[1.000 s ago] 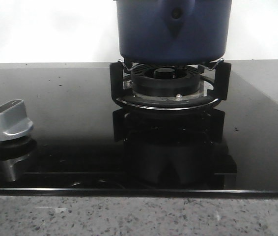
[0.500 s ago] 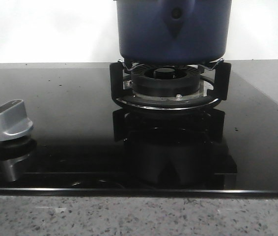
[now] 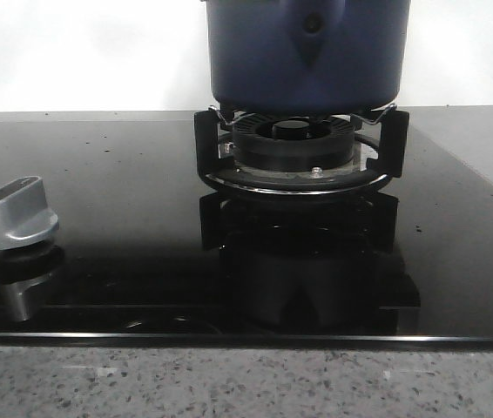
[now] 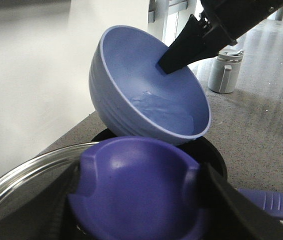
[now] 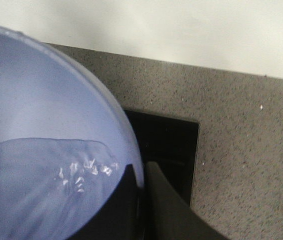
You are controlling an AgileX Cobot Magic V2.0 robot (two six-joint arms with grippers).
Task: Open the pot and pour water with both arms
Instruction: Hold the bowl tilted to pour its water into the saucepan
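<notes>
Left gripper [image 4: 136, 200] is clamped around the rounded purple-blue plastic knob [image 4: 136, 187] of a glass lid with a metal rim [image 4: 16, 182], one dark finger [image 4: 231, 210] pressed on each side of that knob, lid held up off the pot. Right gripper [image 4: 174, 59] comes in from above in the left wrist view, its black fingers closed over the rim of a light blue round plastic bowl [image 4: 146, 90], one finger inside the wall. That bowl is tipped steeply, mouth facing up and sideways, and clear water [image 4: 161, 112] pools at its low lip. The right wrist view sees the same: bowl wall filling the left half of the frame, water [image 5: 46, 175] lying against the lower side with small glints on it, and a dark finger [image 5: 161, 205] at the rim. Just below the bowl's lip sits a dark round opening, presumably the pot's mouth, though I cannot tell for sure. Out front, the large dark blue straight-sided metal pot [image 3: 307, 52] stands on the black burner grate [image 3: 303, 148] of a glossy black glass stove top [image 3: 124, 209], teardrop handle mount facing the camera. A silver control knob [image 3: 16, 213] sits at the stove's left edge. Grey speckled stone counter [image 3: 246, 383] runs along the front, and a grey mug [image 4: 225, 72] stands far back on it.
</notes>
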